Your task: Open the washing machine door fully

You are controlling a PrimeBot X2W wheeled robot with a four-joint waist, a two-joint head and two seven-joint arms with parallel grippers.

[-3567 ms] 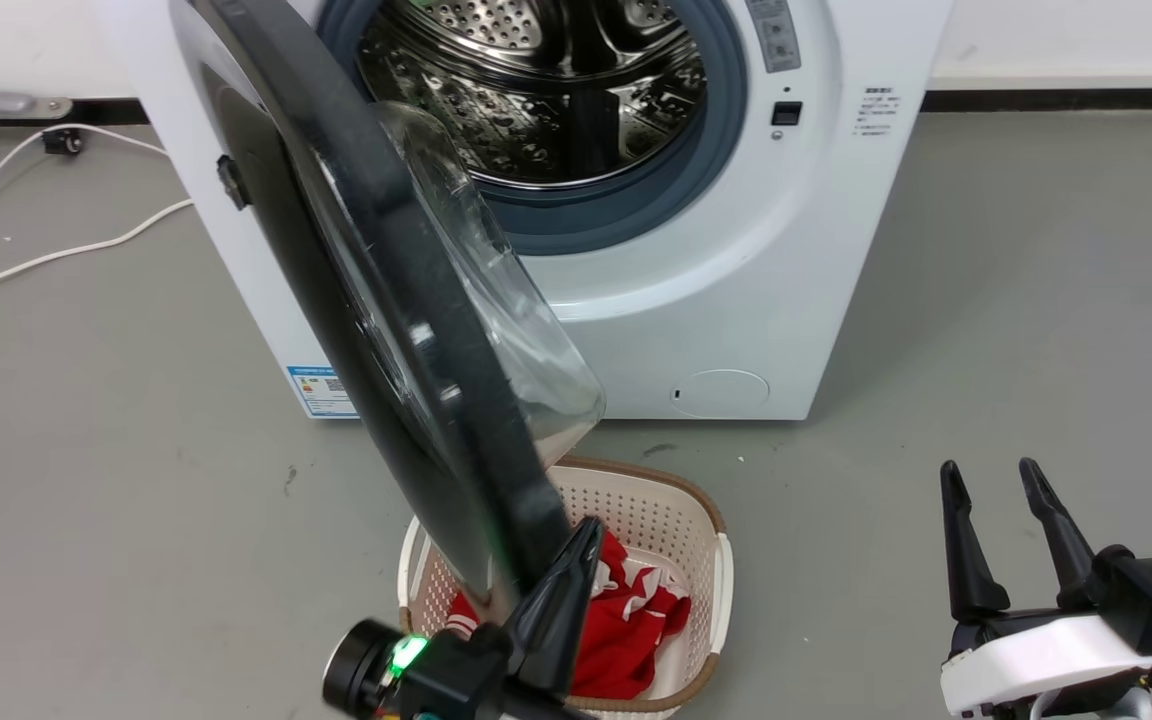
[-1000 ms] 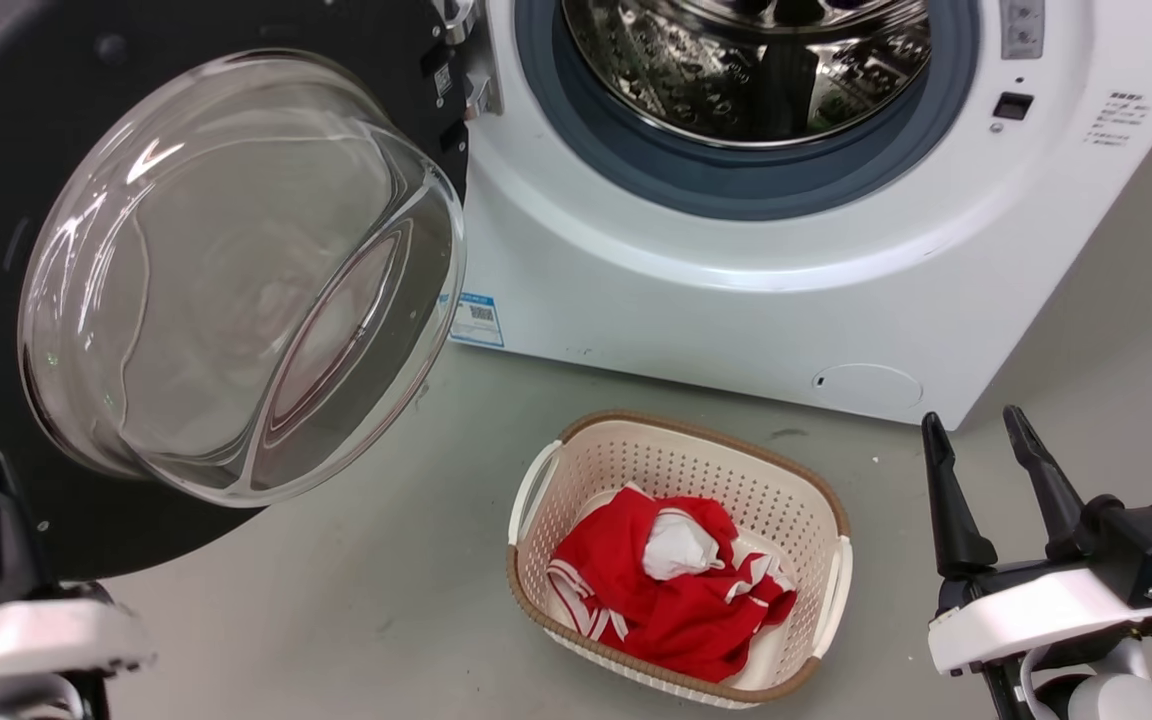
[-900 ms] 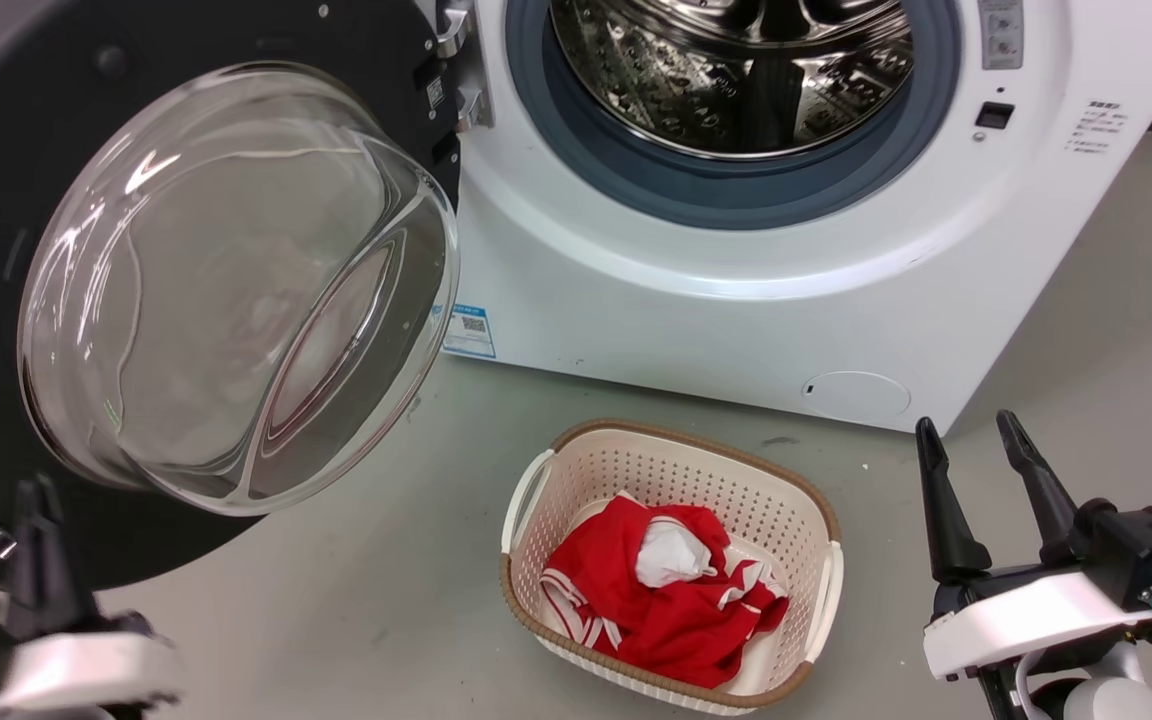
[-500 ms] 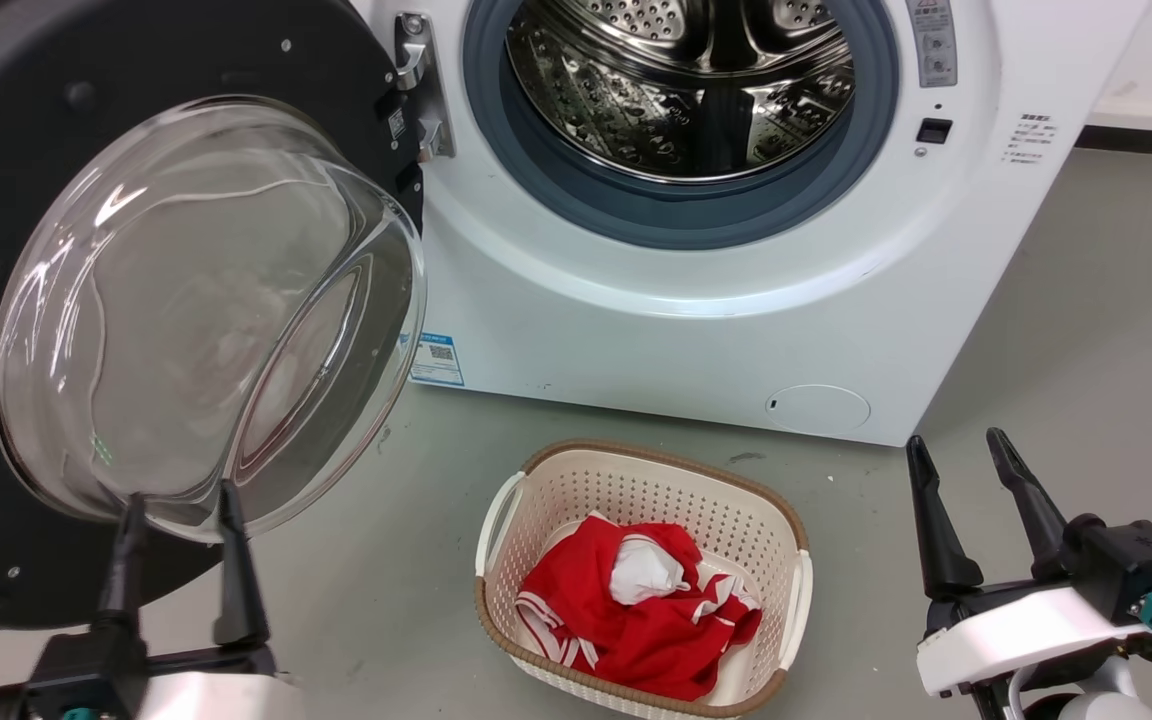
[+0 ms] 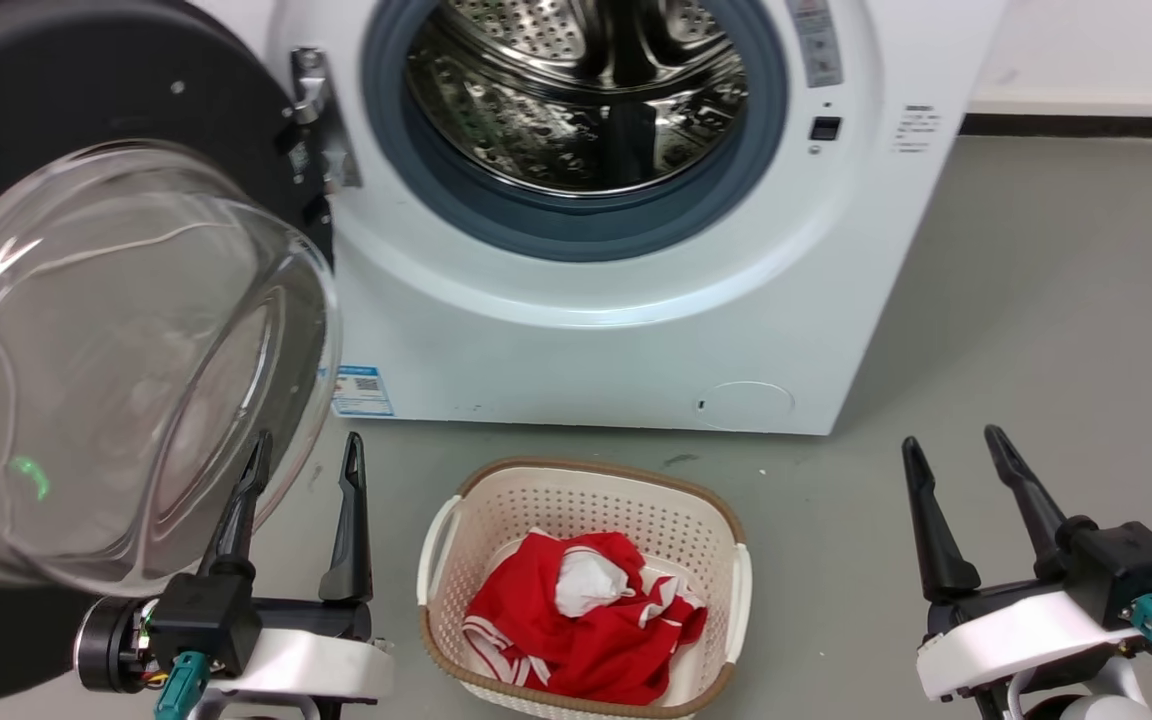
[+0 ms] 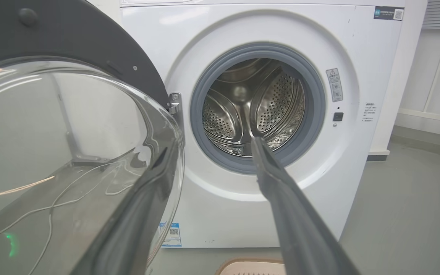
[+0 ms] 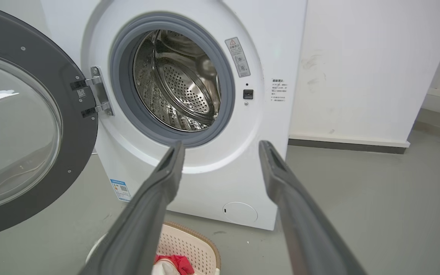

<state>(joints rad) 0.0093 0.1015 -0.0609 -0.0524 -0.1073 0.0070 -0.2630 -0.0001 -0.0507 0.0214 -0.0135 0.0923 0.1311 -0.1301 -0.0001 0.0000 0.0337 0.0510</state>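
The washing machine door (image 5: pixel 86 90) stands swung wide to the left of the machine (image 5: pixel 586 330). Its black rim and bulging glass bowl (image 5: pixel 116 360) face me, and it hangs on the metal hinge (image 5: pixel 311 110). My left gripper (image 5: pixel 307 445) is open at the lower left, holding nothing. One finger (image 5: pixel 241 510) overlaps the bowl's lower right edge, and I cannot tell whether they touch. The left wrist view shows that gripper (image 6: pixel 212 145) beside the door (image 6: pixel 71 30). My right gripper (image 5: pixel 949 440) is open and empty at the lower right. Its wrist view looks past the gripper (image 7: pixel 222 144) at the door (image 7: pixel 78 126).
The steel drum (image 5: pixel 576 90) shows inside its grey rubber ring. A cream laundry basket (image 5: pixel 586 480) holding a red and white garment (image 5: pixel 586 620) sits on the grey floor between my grippers. A small round flap (image 5: pixel 746 405) is low on the machine front. A white wall (image 7: pixel 357 68) is at the right.
The door has swung from half open to wide open at the left. My left gripper has come off its edge and moved right, open. The head camera has turned; the right gripper stays put.
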